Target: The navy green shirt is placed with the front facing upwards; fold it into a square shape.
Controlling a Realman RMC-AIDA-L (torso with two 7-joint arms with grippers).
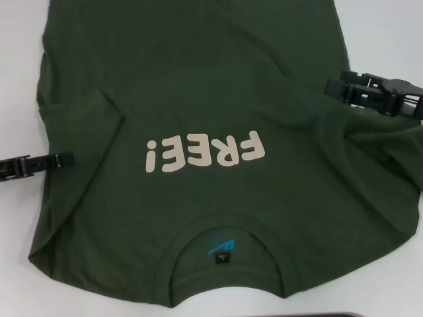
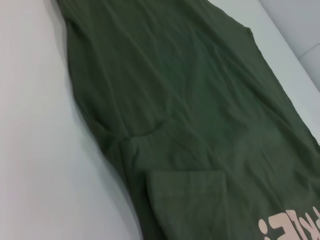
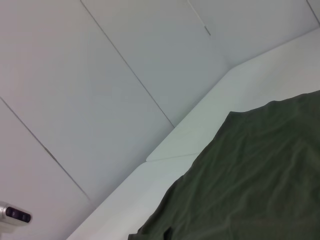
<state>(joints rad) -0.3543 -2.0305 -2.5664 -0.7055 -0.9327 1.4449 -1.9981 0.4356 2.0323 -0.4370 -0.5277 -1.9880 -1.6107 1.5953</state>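
You have no containers in view; the only item is the shirt [image 1: 211, 99].

The shirt lies front up on the white table [image 1: 383, 33] and covers most of it in the head view. Its collar [image 1: 225, 257] sits at 6 o'clock, nearest the robot, so the pale "FREE!" lettering [image 1: 203, 152] reads upside down at the centre. A blue logo [image 1: 221, 242] and a black tag [image 1: 225, 256] show inside the neck. The hem end runs out of view toward 12 o'clock. In the head view the sleeve at 9 o'clock is folded inward over the body, the one at 3 o'clock lies outward, and the cloth carries shallow wrinkles.

Bare table shows along the 9 o'clock edge and at the 1 to 2 o'clock corner. In the right wrist view, pale wall panels [image 3: 100, 75] rise behind the table edge, and a small grey device [image 3: 12, 216] sits low on the wall.

The left end effector [image 1: 66, 159] is at 9 o'clock, at the shirt's side edge by the folded sleeve. You cannot tell whether it is open or closed, or whether it grips cloth.

The right end effector [image 1: 337, 88] is at 2 to 3 o'clock, over the shirt's other side edge. It is open and grips no cloth.
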